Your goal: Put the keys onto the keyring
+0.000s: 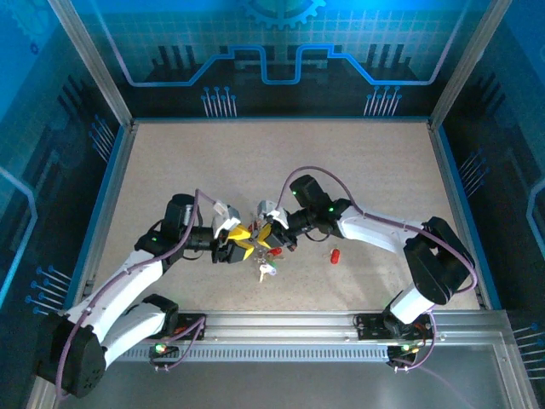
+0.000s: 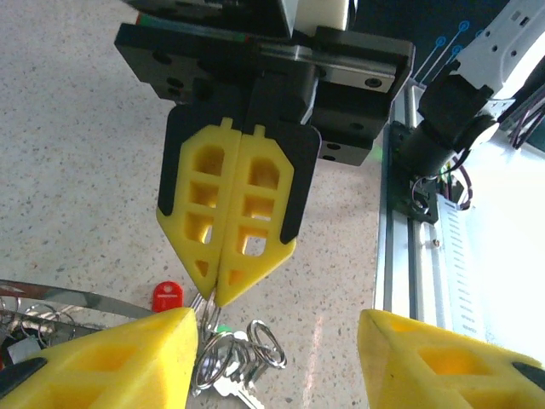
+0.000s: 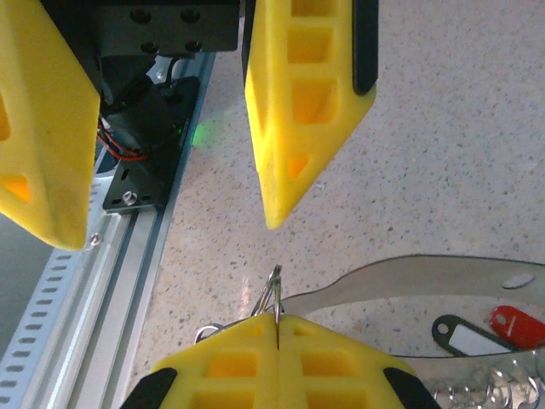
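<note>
On the near half of the tabletop [image 1: 366, 170], a lone red key [image 1: 335, 255] lies well apart to the right of the bunch of keys [image 1: 266, 271], with bare surface between them. The keyring [image 3: 409, 274], a thin grey band, curves beside a black tag [image 3: 467, 333] and a red tag [image 3: 515, 325]; whether any key hangs on it I cannot tell. The right jaws are pressed together, pinching a thin wire ring [image 3: 272, 294] at their tips. The left jaws stand roughly half apart, gripping nothing, their fingers either side of that pinch
</note>
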Available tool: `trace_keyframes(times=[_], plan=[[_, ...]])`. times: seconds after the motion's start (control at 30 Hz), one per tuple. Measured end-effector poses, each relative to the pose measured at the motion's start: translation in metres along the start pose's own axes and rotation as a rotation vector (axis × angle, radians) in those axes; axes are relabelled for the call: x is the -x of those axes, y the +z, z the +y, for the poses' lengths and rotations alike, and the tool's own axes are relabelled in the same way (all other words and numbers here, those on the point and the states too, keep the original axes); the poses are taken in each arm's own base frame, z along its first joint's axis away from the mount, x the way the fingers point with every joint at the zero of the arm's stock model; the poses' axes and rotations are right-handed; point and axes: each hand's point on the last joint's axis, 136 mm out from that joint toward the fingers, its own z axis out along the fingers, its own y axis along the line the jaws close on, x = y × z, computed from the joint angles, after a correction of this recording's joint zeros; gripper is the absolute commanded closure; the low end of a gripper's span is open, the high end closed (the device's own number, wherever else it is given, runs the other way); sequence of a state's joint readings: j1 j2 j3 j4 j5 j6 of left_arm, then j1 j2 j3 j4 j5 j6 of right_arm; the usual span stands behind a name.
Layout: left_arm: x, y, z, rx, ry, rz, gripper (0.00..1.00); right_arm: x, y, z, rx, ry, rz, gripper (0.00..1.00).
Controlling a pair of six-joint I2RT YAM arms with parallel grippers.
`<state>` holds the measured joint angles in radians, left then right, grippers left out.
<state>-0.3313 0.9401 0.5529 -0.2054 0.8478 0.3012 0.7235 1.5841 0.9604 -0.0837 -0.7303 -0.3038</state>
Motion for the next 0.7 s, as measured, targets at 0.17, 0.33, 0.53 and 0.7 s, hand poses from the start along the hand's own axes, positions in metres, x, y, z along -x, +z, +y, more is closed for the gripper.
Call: trace_keyframes(times=[0.17,0.33,0.53,0.7], plan=[[0.002,-0.004,0.003,0.043,0.069,-0.004,0.56,-0.005,0.003,-0.002,-0.003,-0.012,-0.051,1.00],[-0.001,-0.009,0.009,0.122,0.152,-0.011,0.58,-0.008,0.003,-0.002,-0.002,-0.029,-0.101,1.00],[-0.028,-0.001,0.026,0.155,0.100,0.088,0.60,0.004,0.001,-0.002,-0.003,-0.082,-0.176,1.00],[-0.039,0.003,0.037,0.169,0.068,0.151,0.58,0.013,-0.001,0.000,0.007,-0.114,-0.217,1.00]])
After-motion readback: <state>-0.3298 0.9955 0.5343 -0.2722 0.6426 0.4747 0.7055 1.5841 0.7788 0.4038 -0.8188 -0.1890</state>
